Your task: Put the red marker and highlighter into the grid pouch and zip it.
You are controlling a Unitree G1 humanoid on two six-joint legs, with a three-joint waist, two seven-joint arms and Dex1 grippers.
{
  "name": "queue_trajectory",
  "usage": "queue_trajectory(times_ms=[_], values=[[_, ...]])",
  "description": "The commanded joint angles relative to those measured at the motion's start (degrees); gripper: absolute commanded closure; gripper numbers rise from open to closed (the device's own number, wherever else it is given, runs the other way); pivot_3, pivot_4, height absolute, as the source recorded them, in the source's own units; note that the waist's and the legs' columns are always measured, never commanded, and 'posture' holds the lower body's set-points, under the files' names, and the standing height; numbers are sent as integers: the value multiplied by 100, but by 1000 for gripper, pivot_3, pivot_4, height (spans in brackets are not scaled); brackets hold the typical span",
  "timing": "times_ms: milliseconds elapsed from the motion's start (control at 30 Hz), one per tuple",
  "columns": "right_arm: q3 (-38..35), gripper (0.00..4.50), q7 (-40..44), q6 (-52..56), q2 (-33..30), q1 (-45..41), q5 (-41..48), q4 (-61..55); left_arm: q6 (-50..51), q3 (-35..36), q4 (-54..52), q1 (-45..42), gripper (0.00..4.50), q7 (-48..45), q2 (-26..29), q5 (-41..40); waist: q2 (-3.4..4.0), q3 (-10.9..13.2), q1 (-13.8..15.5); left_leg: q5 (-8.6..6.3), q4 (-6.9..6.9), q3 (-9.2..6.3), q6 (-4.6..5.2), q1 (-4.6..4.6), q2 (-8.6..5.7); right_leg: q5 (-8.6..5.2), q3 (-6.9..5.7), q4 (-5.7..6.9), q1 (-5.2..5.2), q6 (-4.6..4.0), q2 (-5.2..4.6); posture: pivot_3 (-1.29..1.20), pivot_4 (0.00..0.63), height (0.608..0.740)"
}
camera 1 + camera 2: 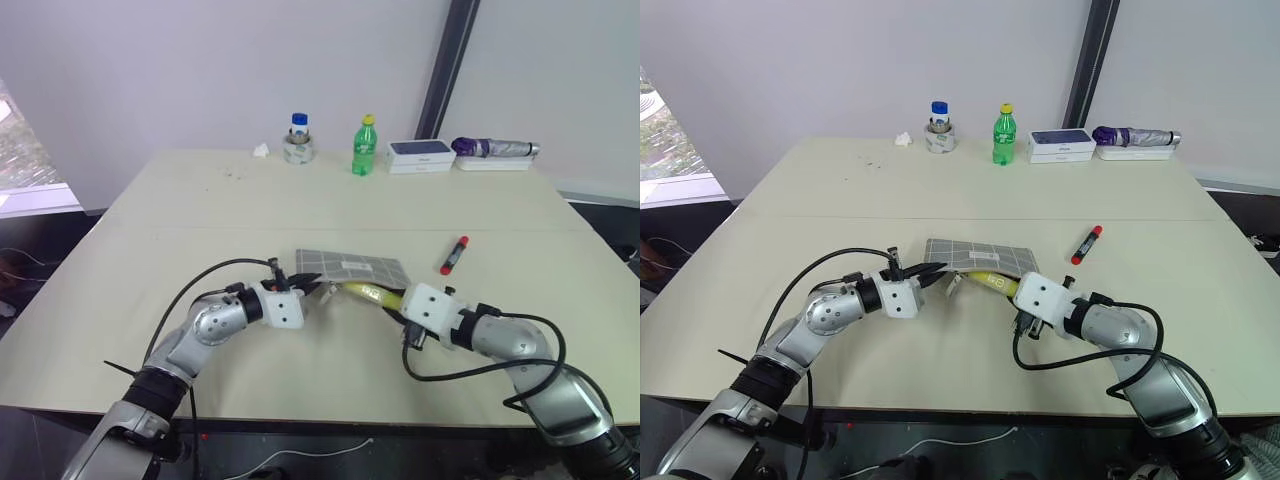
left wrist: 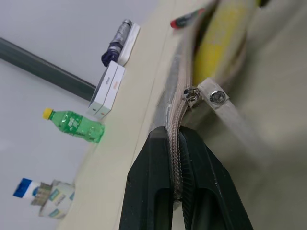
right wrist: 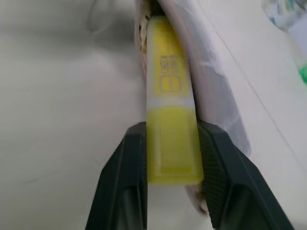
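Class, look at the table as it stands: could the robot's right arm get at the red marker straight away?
Probably not yet. The right gripper is shut on the highlighter, part-way into the grid pouch. The red marker lies on bare table beside the pouch on that arm's side, nothing blocking it.

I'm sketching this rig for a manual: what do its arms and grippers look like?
Both arms are silver-grey metal with rounded joints, black bands and a white boxy wrist block. A loose black cable loops along each. The left gripper and right gripper each have two black, wedge-shaped fingers with ribbed inner faces.
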Motion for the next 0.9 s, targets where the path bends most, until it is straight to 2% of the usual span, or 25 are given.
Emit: queue_trajectory(times_ms=[33, 300, 600, 767, 833, 900], values=[[165, 3599, 98, -426, -72, -296, -257, -66, -148, 99, -337, -92, 4500, -168, 17, -377, 0, 0, -7, 0, -1, 0, 0, 0, 0, 0, 0, 0, 0, 0, 0, 0, 150, 740], [396, 3599, 252, -979, -44, -694, -631, 231, -38, 81, -489, 6, 4500, -1136, 208, -1302, 0, 0, -3, 11, -1, 0, -19, 0, 2, 0, 0, -1, 0, 0, 1, 0, 150, 740], [424, 3599, 292, -1067, -32, -544, -908, 348, 213, 258, -528, 27, 4500, -1200, 144, -1411, 0, 0, -7, 11, 0, 0, -18, 0, 1, 0, 0, -1, 1, 0, 1, 0, 150, 740], [205, 1046, 395, -1090, -118, -229, -741, -13, 321, 414, -415, -20, 4500, -1008, 77, -1340, 0, 0, -1, 8, 2, 0, -14, 0, 1, 0, 0, -1, 3, 0, 0, 0, 150, 740], [159, 42, 305, -1197, -214, -176, -948, -116, 357, 440, -388, -24, 4500, -942, 50, -1310, 0, 0, -5, 8, 1, -1, -13, 0, 1, 0, 0, -1, 3, 0, 0, 0, 150, 740], [99, 14, 298, -1174, -273, -64, -970, -248, 392, 433, -402, -10, 4500, -914, 55, -1262, 0, 0, -6, 8, 1, -1, -13, 0, 1, 0, -1, -1, 3, 0, 1, 0, 150, 740]])
